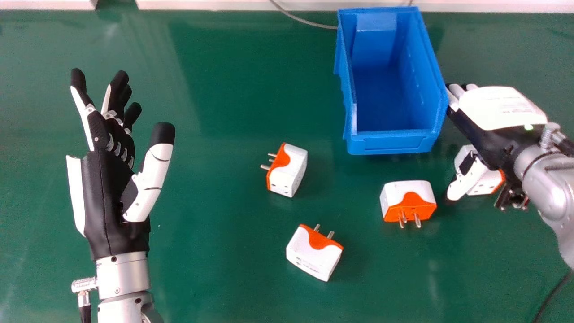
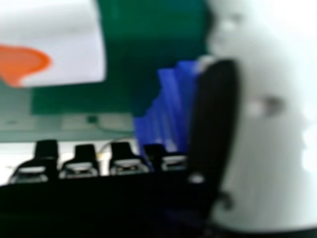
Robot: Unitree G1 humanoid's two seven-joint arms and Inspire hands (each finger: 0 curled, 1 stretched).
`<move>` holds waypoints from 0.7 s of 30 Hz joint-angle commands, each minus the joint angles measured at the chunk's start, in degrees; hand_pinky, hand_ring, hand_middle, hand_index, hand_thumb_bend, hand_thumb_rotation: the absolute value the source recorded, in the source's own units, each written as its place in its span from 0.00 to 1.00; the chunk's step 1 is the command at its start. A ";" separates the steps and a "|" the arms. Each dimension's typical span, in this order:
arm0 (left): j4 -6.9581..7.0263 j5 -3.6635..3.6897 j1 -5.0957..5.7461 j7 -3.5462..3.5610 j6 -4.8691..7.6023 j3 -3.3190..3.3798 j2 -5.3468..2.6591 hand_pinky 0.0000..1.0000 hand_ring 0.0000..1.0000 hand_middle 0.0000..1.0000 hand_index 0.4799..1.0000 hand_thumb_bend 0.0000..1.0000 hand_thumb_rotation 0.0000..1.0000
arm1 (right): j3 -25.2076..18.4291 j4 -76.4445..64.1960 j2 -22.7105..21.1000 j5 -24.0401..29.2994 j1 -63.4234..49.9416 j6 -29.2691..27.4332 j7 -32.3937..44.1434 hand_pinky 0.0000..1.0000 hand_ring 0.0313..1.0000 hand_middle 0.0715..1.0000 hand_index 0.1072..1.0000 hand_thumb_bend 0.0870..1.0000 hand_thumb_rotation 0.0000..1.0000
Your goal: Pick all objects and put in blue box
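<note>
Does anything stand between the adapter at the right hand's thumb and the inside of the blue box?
Yes: the right and front walls of the box, at their corner nearest the adapter. Besides the right hand, nothing visible intervenes.

The silver wrists (image 1: 123, 276) carry ribbed cable plugs (image 1: 84, 284), and the black-and-white right hand (image 1: 500, 110) has a small green light (image 1: 528, 127).

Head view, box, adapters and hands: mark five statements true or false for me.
1. The blue box stands between the left hand and right hand. True.
2. The adapter just in front of the box points its prongs at it. False: that adapter points its prongs away.
3. The right thumb overlaps another adapter. True.
4. The left hand grips an adapter. False: it's open, holding nothing.
5. Nothing shows inside the box. True.
</note>
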State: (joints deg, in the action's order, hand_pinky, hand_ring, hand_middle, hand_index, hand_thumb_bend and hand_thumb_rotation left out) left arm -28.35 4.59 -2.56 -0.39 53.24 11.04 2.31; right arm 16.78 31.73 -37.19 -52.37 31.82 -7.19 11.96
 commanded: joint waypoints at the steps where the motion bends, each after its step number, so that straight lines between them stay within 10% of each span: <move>1: 0.72 -0.16 -0.34 0.15 0.93 -0.04 0.05 0.92 0.95 0.94 0.87 0.65 0.57 | 2.05 5.50 -2.34 -0.78 4.78 -2.60 -1.59 0.86 0.97 0.99 0.96 0.99 0.06; 21: 0.66 0.26 -1.28 0.30 0.58 0.22 0.16 0.93 0.95 0.93 0.86 0.68 0.56 | 16.52 29.96 0.81 -1.90 18.84 0.00 1.89 0.72 0.94 1.00 0.88 0.97 0.14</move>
State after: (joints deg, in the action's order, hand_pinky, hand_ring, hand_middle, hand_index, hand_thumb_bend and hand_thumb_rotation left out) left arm -28.35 4.92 -3.13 -0.11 53.07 11.14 2.28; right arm 32.61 60.36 -35.60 -54.07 50.53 -9.52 12.40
